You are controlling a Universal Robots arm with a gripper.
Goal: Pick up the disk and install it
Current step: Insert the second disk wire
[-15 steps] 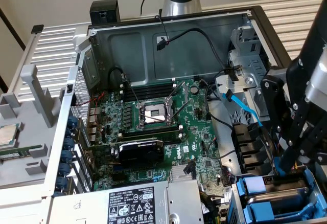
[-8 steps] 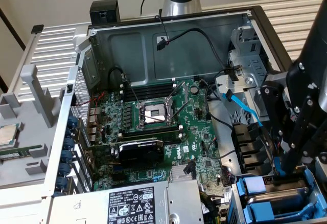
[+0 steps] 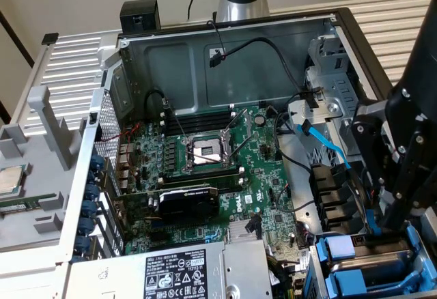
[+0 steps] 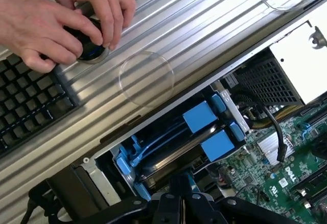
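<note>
Gripper: the black gripper (image 3: 382, 227) hangs at the exterior view's right, low over the drive bay corner of the open computer case (image 3: 225, 39); its upper part is cut off by the picture edge.
Fingers: clenched together; their tips sit down against the blue-railed drive area, and whether they actually pinch anything is hard to make out.
Disk: the disk (image 4: 168, 150) lies in the drive bay at the case's edge, seen in the wrist view as a dark slab framed by bright blue rails with two blue tabs; its label is hidden. In the exterior view its blue rails and two tabs (image 3: 362, 265) show, with the dark body between them.
Gripper in wrist view: black linkage (image 4: 179, 203) at the picture edge, just beside the disk's near end; the closed tips show at the bottom middle.
Motherboard: green motherboard (image 3: 218, 169) fills the case floor, with an open processor socket (image 3: 205, 150) in the middle and a black card (image 3: 188, 200) beside it.
Power supply: grey box with a printed label (image 3: 181, 272), partly cut off.
Hands: a person's hands (image 4: 56, 19) hold a small dark round object on the ribbed metal surface (image 4: 204, 24), next to a black grid-like tray; the object is mostly covered by the fingers.
</note>
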